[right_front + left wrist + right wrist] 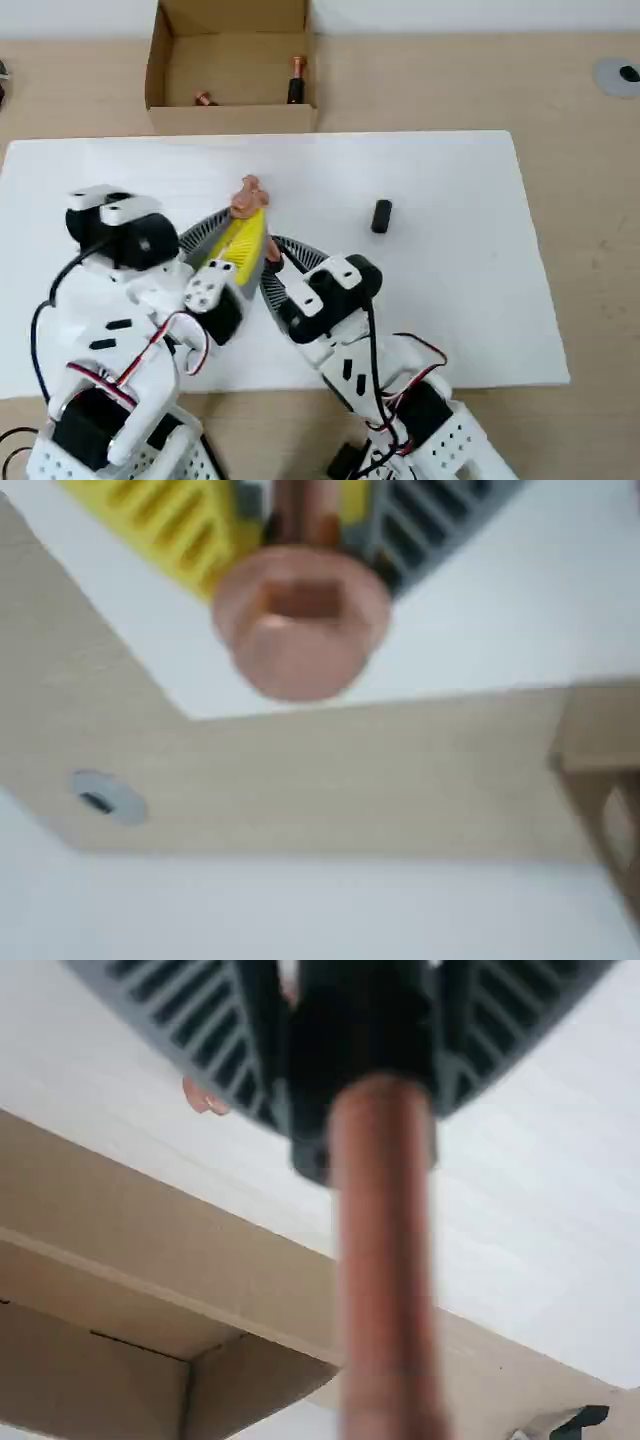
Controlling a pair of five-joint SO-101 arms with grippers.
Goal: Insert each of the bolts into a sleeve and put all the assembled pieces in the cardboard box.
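**Desk with both arms meeting at mid-sheet, each pinching a part**

Pale wood forms the desk (580, 150), and a white sheet (450, 300) covers most of it. Just beyond the sheet's far edge stands the open cardboard box (155, 70). The left arm (130, 290) and the right arm (350, 330) rise from the near edge and lean together over the middle of the sheet.

The left jaws, one yellow and one grey, are pressed onto a copper bolt (300, 630), with its broad head sticking out past their tips towards the box. The right jaws, both grey, pinch a black sleeve (350, 1040), and a copper shaft (385, 1260) juts from it.

A loose sleeve (381, 216) lies on the sheet, well apart from both arms.

Inside the box lie two assembled pieces, one (297, 80) against the right wall and the other (204, 99) near the front wall.
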